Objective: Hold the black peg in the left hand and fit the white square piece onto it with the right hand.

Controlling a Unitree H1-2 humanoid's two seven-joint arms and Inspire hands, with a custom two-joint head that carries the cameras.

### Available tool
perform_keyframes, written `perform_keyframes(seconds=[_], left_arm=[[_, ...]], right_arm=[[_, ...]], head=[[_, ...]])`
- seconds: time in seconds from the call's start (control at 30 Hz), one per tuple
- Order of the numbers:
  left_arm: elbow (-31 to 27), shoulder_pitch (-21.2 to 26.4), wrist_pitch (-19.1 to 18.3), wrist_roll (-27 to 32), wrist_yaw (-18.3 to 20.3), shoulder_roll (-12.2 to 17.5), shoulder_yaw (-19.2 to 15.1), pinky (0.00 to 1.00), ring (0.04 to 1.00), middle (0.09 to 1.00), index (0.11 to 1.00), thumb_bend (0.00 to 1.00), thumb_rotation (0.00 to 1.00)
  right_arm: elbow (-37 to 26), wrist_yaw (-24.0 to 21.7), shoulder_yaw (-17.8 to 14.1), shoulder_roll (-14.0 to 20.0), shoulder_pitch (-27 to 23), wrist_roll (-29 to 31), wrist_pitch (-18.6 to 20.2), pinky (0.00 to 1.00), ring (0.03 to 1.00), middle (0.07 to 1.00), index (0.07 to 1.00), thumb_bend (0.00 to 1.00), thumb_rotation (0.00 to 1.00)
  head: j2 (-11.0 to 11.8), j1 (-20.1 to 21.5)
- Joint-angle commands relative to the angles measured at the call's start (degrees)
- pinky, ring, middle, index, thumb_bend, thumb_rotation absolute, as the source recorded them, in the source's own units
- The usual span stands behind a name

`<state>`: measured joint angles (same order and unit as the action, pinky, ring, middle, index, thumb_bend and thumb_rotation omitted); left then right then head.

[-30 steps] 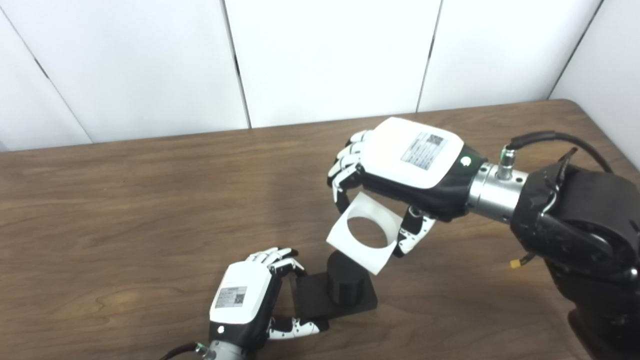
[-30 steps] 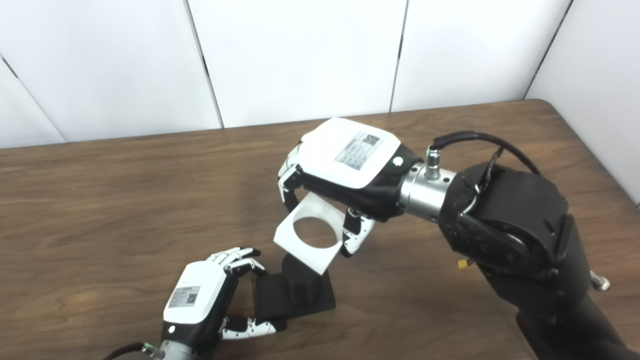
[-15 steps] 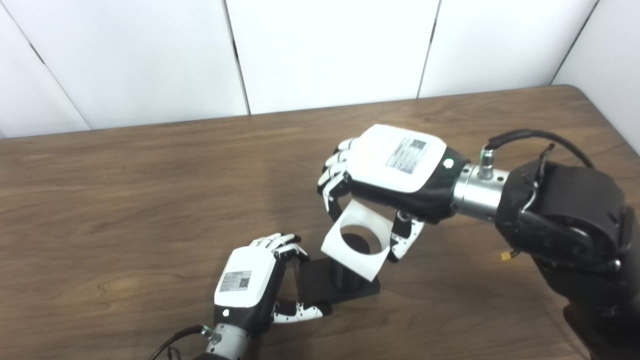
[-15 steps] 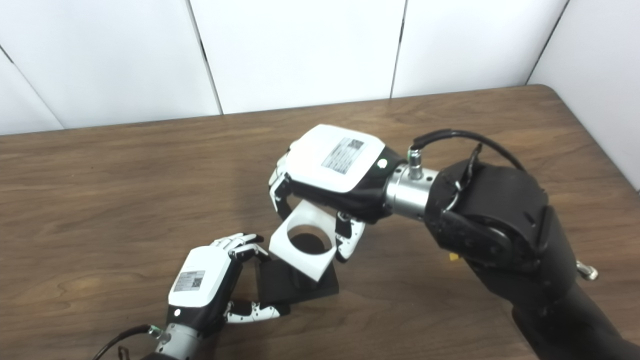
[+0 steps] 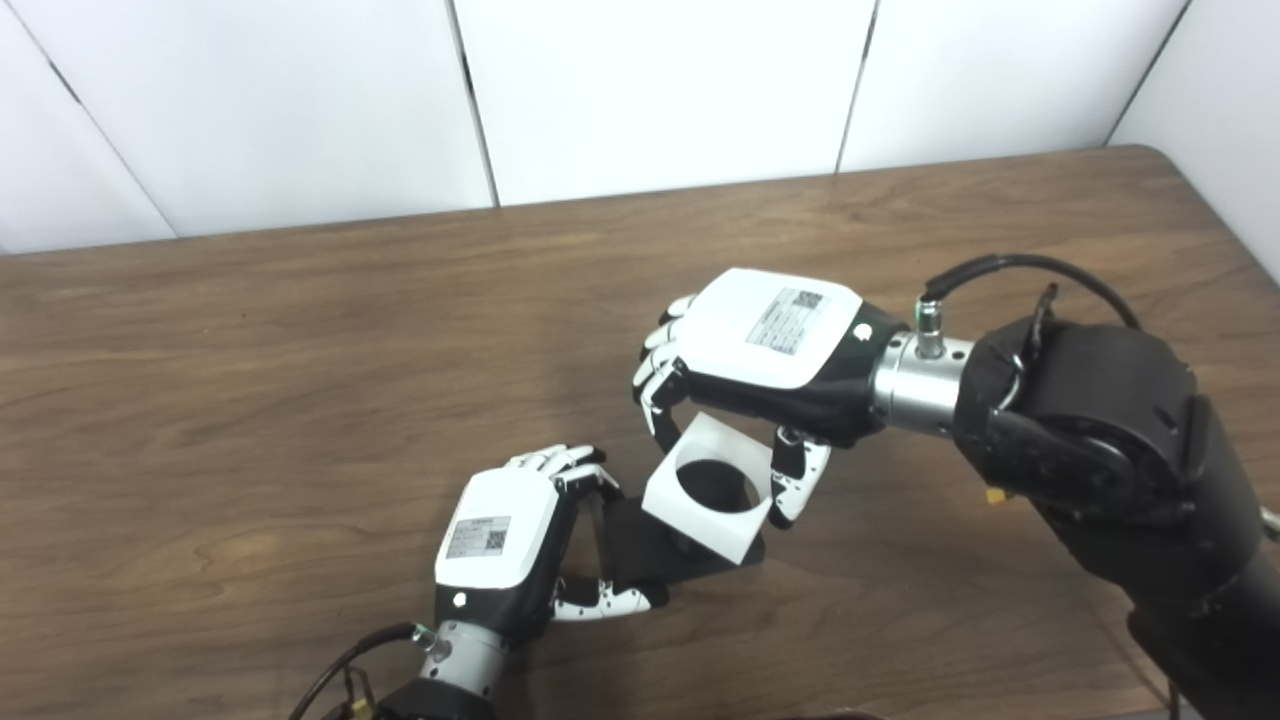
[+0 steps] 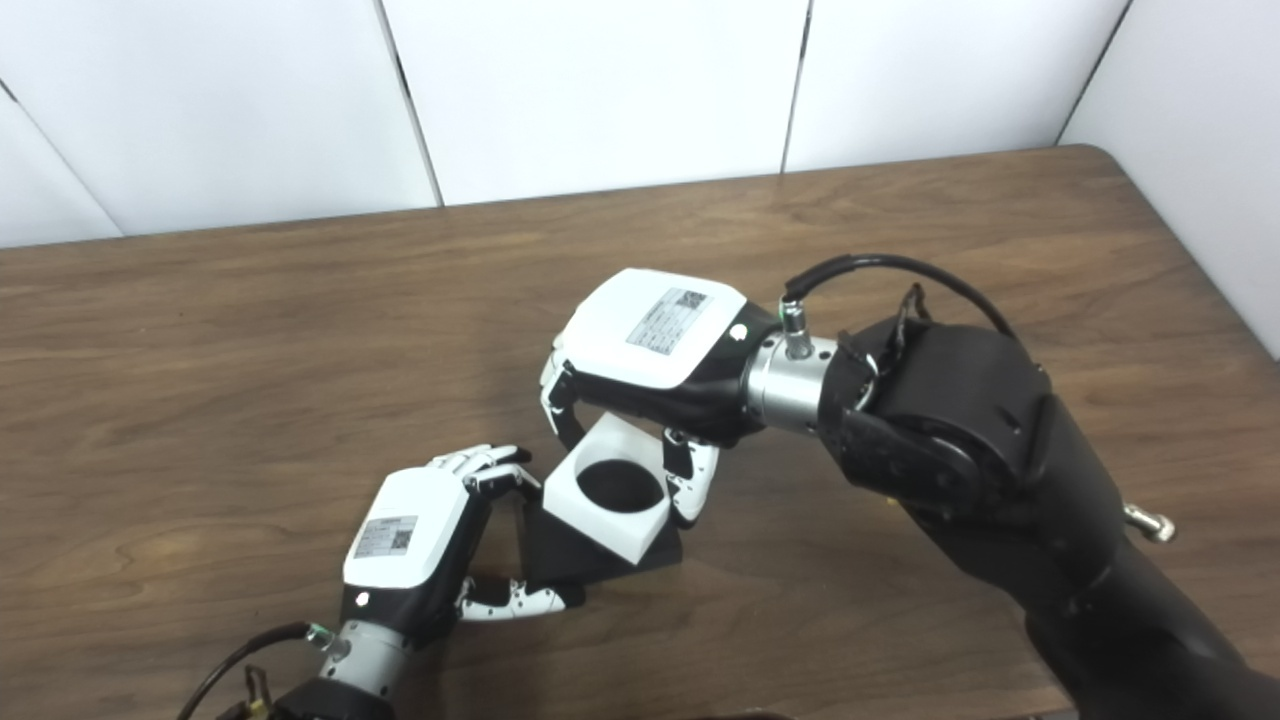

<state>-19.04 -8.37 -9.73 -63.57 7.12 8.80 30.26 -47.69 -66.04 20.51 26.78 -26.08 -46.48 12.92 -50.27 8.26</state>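
— What is carried by the bench (image 5: pixel 250 380)?
— A dark wood-grain top is seen, bordered by white wall panels at the far edge. Only one thing is set directly on it: a black peg (image 6: pixel 612 487) on its flat square base (image 5: pixel 640 548), near the front, toward the middle.

The white square plastic piece with a round hole (image 5: pixel 706 490) covers most of the black cylindrical peg (image 6: pixel 611 483), showing only its dark top. The peg's flat black base (image 5: pixel 640 545) is partly hidden beneath the piece and the left hand (image 5: pixel 497 545). The right hand (image 5: pixel 765 350) conceals the piece's far corner; the picture's edge crops the brown wooden bench (image 5: pixel 250 380).
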Motion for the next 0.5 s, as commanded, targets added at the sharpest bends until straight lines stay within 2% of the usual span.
perform_keyframes(seconds=[0.0,0.47], left_arm=[[1.09,-1.65,-0.3,-1.6,4.01,0.15,1.66,0.81,0.84,0.818,0.488,0.51,0.05],[-0.06,-1.82,-1.22,-3.02,5.81,-0.14,1.97,0.82,0.846,0.822,0.489,0.51,0.05]], right_arm=[[0.1,0.48,-0.71,0.18,-1.04,-0.41,-1.39,0.9,0.849,0.782,0.485,0.52,0.14],[3.2,3.44,-1.78,-0.16,-0.46,-1.21,-3.45,0.89,0.845,0.776,0.486,0.52,0.14]], head=[[-0.24,0.12],[-0.62,-0.06]])
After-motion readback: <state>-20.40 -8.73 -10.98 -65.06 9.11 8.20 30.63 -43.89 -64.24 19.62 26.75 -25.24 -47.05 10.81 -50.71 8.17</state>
